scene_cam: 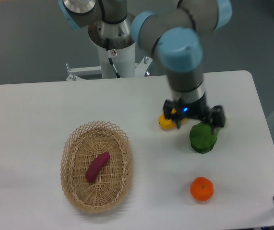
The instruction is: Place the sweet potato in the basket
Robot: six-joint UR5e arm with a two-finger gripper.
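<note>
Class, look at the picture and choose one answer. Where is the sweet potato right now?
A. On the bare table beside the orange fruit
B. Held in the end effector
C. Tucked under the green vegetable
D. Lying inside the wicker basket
D. The sweet potato lies on the woven floor of the basket, well apart from the end effector, which is over by the yellow and green vegetables.

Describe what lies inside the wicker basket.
A single sweet potato lies inside the basket, resting on its woven floor. Nothing else shows; the floor directly beneath the sweet potato is covered.
</note>
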